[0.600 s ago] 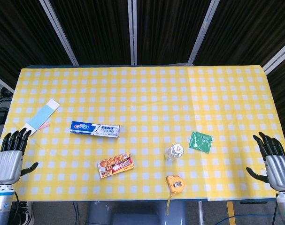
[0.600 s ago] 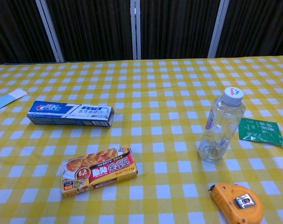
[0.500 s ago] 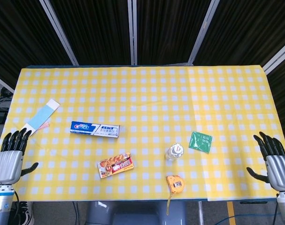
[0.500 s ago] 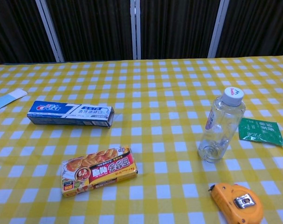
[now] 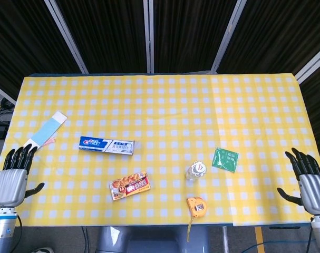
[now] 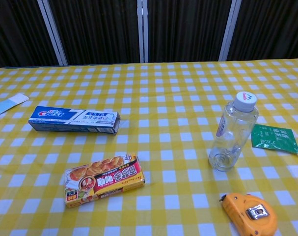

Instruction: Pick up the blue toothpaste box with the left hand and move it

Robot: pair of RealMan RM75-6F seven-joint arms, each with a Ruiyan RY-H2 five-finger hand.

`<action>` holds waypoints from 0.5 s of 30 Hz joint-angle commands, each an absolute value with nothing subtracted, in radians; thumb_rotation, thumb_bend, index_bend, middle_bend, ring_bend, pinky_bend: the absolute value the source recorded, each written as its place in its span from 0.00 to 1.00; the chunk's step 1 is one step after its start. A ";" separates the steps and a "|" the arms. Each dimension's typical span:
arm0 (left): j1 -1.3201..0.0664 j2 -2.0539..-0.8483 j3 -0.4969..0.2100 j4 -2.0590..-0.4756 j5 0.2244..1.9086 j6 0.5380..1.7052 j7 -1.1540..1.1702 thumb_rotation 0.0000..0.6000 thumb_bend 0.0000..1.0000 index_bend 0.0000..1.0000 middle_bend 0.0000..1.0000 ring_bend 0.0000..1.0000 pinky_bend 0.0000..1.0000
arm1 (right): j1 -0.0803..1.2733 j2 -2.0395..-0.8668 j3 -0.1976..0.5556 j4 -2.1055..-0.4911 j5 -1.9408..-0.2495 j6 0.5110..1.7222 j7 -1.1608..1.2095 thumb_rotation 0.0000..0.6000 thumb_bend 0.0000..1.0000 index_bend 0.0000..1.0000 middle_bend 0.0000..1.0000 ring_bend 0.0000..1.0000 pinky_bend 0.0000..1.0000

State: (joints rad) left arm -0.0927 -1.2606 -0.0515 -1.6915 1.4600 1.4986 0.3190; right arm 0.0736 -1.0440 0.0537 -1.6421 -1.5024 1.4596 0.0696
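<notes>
The blue toothpaste box (image 5: pixel 106 145) lies flat on the yellow checked table, left of centre; the chest view shows the toothpaste box (image 6: pixel 73 119) lengthwise at the left. My left hand (image 5: pixel 13 178) hovers at the table's front left corner, fingers spread and holding nothing, well to the left of the box and nearer me than it. At the front right corner my right hand (image 5: pixel 309 182) is likewise open and empty. Neither hand shows in the chest view.
An orange snack box (image 5: pixel 129 185) lies in front of the toothpaste. A clear bottle (image 5: pixel 196 171) stands near the middle, a yellow tape measure (image 5: pixel 197 206) before it, a green tea packet (image 5: pixel 225 159) to its right. A light blue card (image 5: pixel 46 132) lies at the far left.
My left hand has hardly moved. Nothing else has moved.
</notes>
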 commanded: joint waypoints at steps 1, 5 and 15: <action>-0.095 -1.263 -0.051 -1.688 1.468 1.500 0.317 1.00 0.00 0.00 0.00 0.00 0.00 | 0.074 -1.044 0.055 -1.643 -1.501 1.459 0.070 1.00 0.08 0.00 0.00 0.00 0.00; -0.100 -1.268 -0.054 -1.685 1.482 1.506 0.319 1.00 0.00 0.00 0.00 0.00 0.00 | 0.074 -1.043 0.054 -1.645 -1.504 1.461 0.072 1.00 0.08 0.00 0.00 0.00 0.00; -0.211 -1.268 -0.134 -1.690 1.425 1.382 0.387 1.00 0.00 0.09 0.00 0.06 0.15 | 0.075 -1.040 0.053 -1.645 -1.508 1.458 0.081 1.00 0.08 0.00 0.00 0.00 0.00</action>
